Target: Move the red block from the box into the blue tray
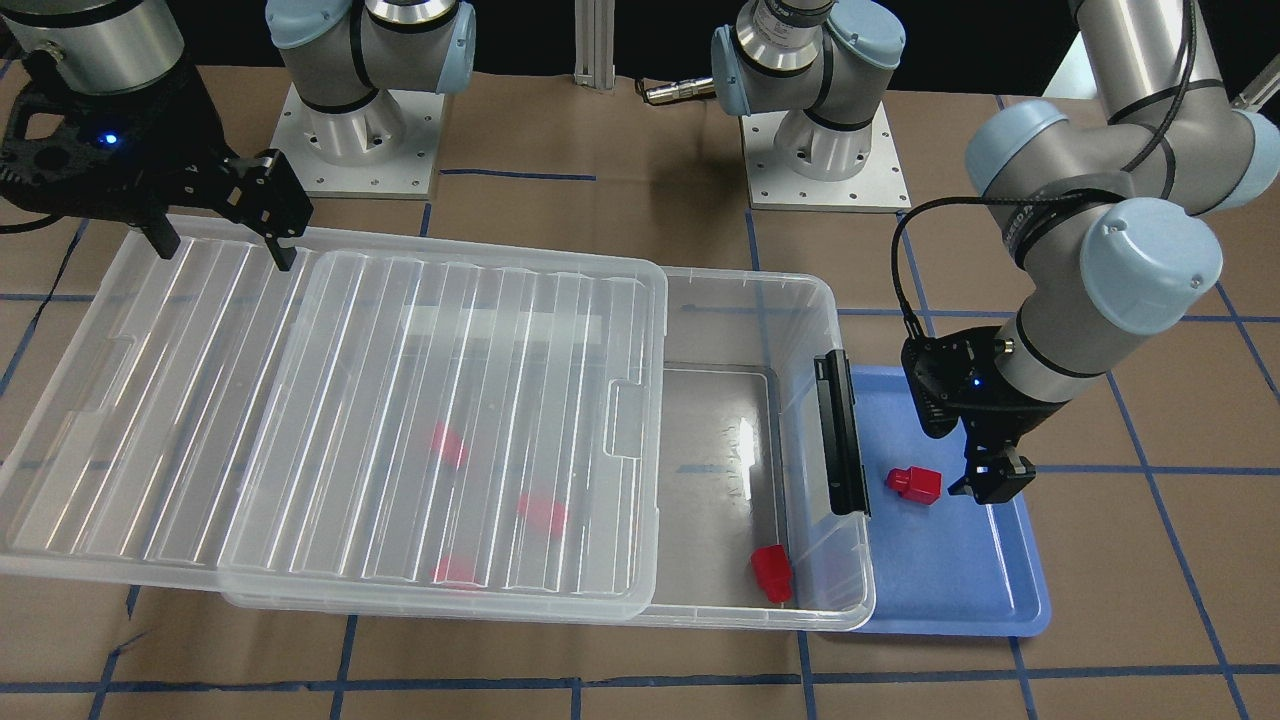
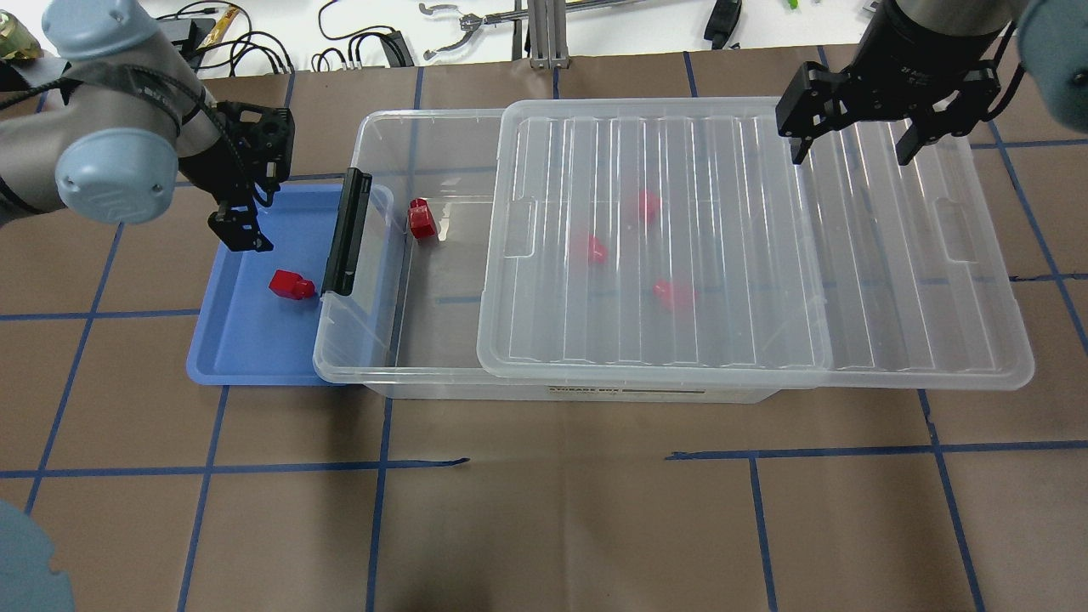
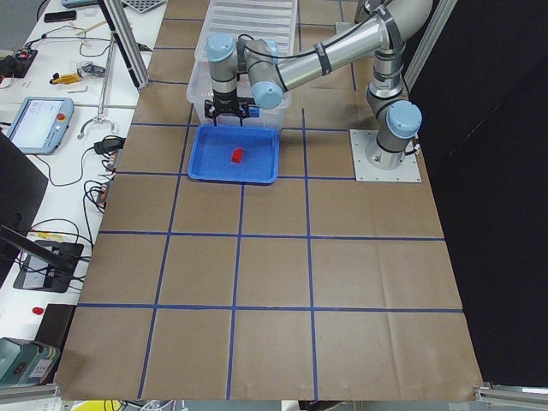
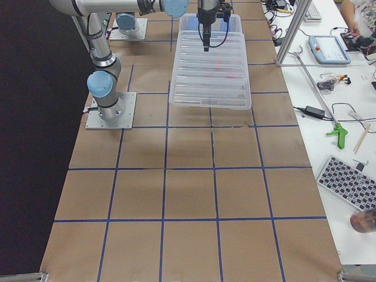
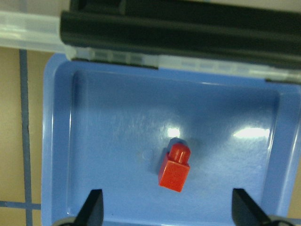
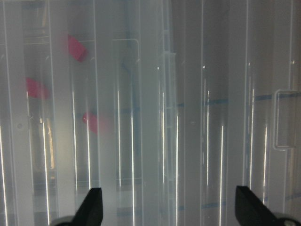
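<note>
My left gripper (image 5: 168, 207) hung low with fingers spread wide, gripping nothing. The red block (image 5: 175, 167) lay between them and just ahead, flat on the blue tray (image 5: 117, 141), touching neither finger. I judged the placing done. The risk was a sideways drift at that height. A fingertip could clip the glossy block, squarish with a round stub, and skate it across the tray's slick floor to the raised rim. It could also strike the black latch strip (image 2: 344, 231) beyond the block.

To the right, the box (image 2: 357, 340) was thin clear plastic. A spare block (image 2: 420, 219) lay in its uncovered end, and blurred red shapes (image 2: 595, 248) showed under the ribbed translucent lid (image 2: 722, 255). My right gripper (image 2: 850, 153) hovered over that lid, fingers parted and empty. Dropping could shove the overhanging lid.
</note>
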{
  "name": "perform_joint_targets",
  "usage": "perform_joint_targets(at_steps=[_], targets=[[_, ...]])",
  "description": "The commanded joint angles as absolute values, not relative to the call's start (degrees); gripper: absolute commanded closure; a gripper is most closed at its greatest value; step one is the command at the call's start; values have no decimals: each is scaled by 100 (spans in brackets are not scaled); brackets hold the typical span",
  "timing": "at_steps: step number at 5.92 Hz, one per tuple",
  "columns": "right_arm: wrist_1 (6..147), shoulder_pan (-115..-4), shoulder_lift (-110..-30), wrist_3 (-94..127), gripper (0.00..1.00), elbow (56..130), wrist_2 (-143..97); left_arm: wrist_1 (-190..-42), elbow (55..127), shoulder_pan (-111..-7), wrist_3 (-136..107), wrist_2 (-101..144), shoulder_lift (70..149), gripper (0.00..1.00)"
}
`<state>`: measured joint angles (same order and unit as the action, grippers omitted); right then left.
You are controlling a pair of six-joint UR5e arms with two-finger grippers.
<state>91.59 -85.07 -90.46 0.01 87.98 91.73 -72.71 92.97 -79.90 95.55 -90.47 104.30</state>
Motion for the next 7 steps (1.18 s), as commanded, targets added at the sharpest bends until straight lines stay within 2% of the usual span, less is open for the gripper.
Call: perform_joint_targets(at_steps=[1, 2, 4, 7], targets=[[9106, -7547, -9053, -734, 0, 8807, 9202, -8635, 8520, -8444, 8349, -9035, 10012, 5], [9123, -7063, -9044, -1095, 0, 8841, 9193, -8666, 8325, -8733, 8080, -9079, 9898, 5], [9272, -6131, -9009, -2167, 0, 9096, 9176, -7724, 8305, -8859, 5120, -9009, 10186, 4], [9474, -5485, -8316, -2513, 0, 9184, 9193, -8101, 8288, -8895, 2337, -9026, 9854, 5]])
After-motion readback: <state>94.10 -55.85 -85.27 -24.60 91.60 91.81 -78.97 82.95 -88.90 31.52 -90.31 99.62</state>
